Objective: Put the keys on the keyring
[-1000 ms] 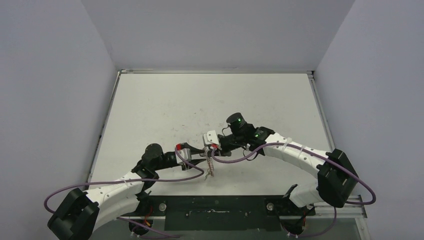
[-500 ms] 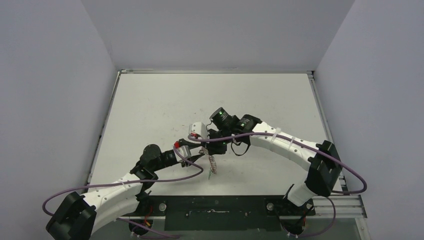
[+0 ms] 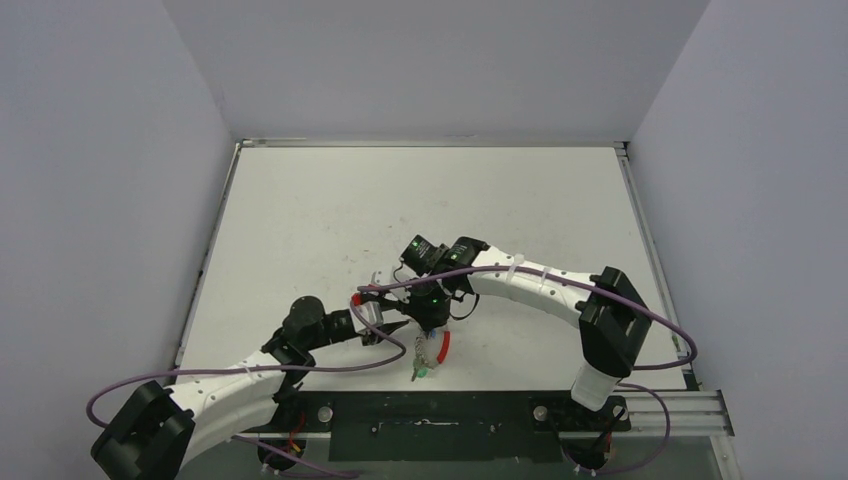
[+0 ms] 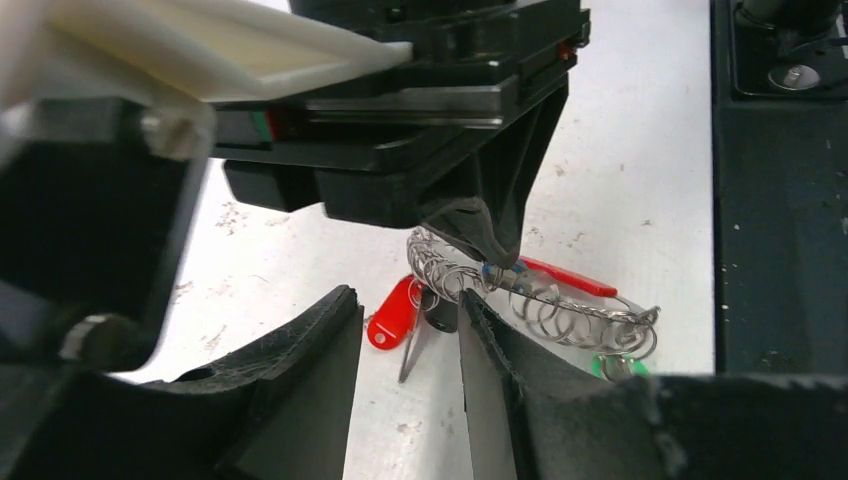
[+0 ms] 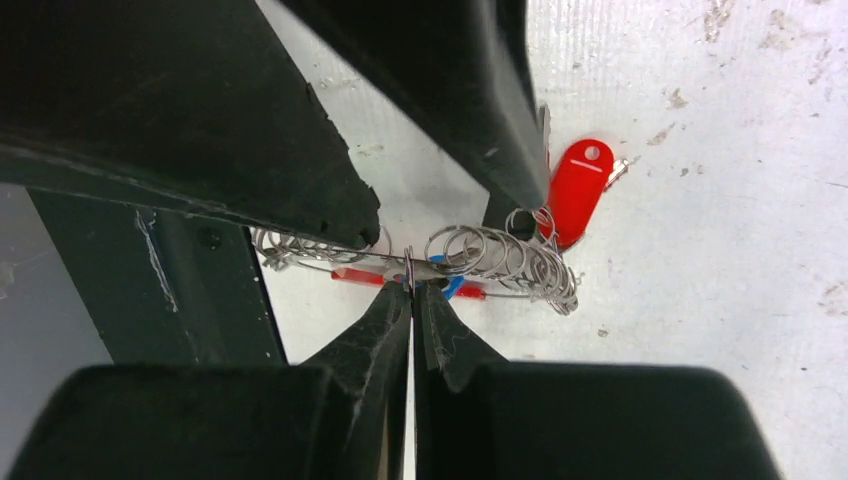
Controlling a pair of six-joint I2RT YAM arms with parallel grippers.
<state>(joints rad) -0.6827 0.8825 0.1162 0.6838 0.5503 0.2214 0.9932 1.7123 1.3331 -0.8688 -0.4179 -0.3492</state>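
I note the right fingers point(image 5: 411, 300) clenched on one thin coil of the keyring point(image 5: 500, 255), which sits low at the near edge of the surface point(image 5: 700, 250), and the left fingers point(image 4: 335, 320) released close by; the wire could slip that narrow pinch, spilling the blue key point(image 5: 452, 288).

The keyring point(image 5: 490, 255) is bright silvery wire with one short red stretch. The blue key point(image 5: 452, 288) shows only a sliver of blue, and the green key point(image 4: 612, 366) a patch of vivid green. The red key point(image 5: 578, 190) has a glossy red head crossed by a thin pale line. The left fingers point(image 4: 300, 380) and right fingers point(image 5: 370, 345) are matte black. The table point(image 3: 300, 220) is white, speckled with dark scuffs and smudges. The arms point(image 3: 530, 285) are white with black joints and trail purple cables point(image 3: 330, 368). Small green lights point(image 3: 417, 247) glow on the right one.
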